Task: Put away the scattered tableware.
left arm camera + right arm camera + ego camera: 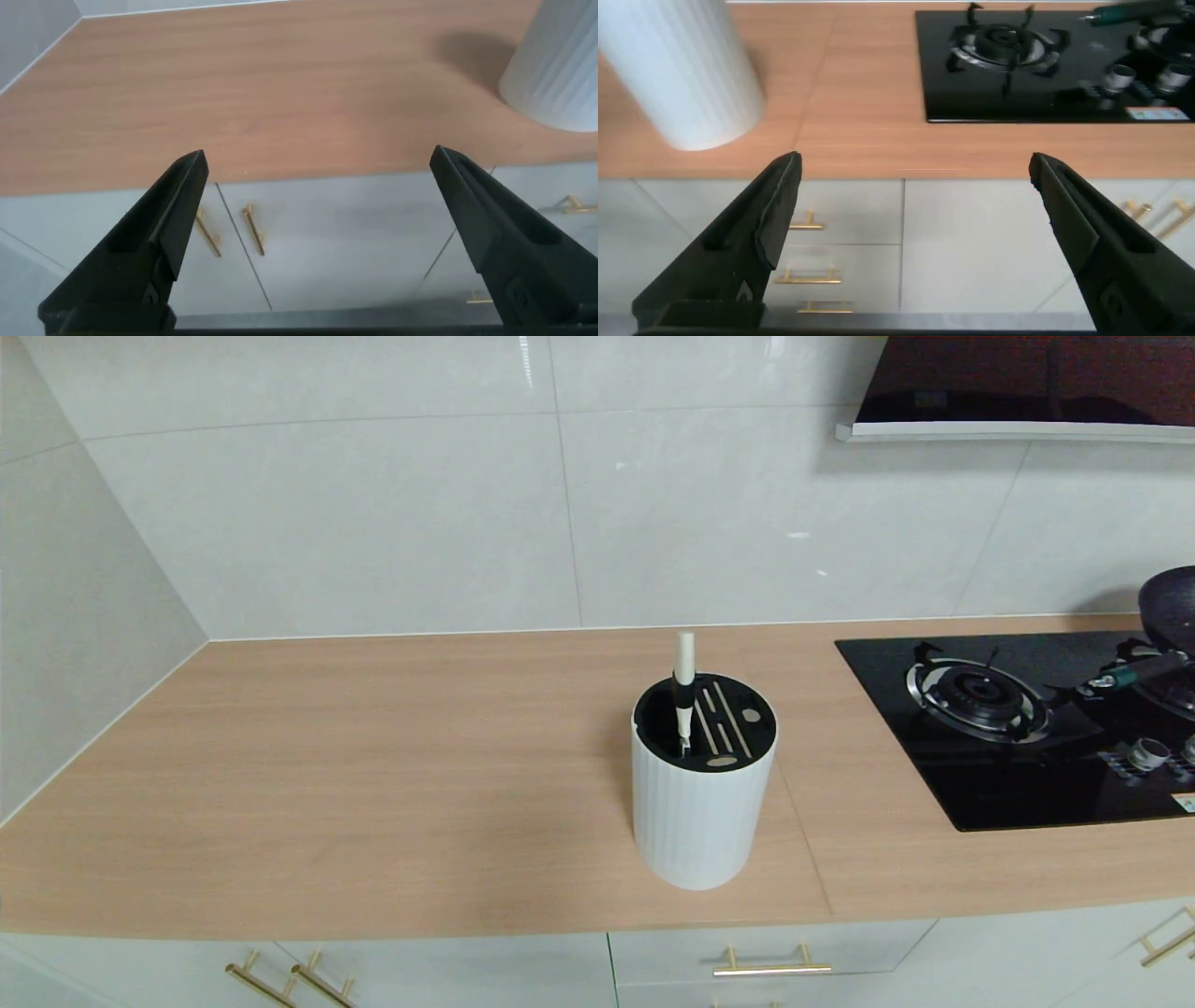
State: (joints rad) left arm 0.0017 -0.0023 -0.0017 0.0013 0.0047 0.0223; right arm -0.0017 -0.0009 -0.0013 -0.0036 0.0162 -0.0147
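A white ribbed utensil holder (702, 786) stands upright on the wooden countertop (373, 775), near its front edge. Its black slotted top holds one utensil with a cream handle (684, 695) standing up. My left gripper (318, 187) is open and empty, out in front of the counter edge above the cabinet doors, with the holder (556, 61) off to one side. My right gripper (910, 187) is also open and empty, in front of the counter edge, the holder (687, 70) on the counter beyond it.
A black gas hob (1036, 719) with burners is set into the counter on the right, and a dark pan (1167, 602) with a teal-ended handle sits on it. White cabinet fronts with gold handles (770, 966) run below. Tiled walls close the back and left.
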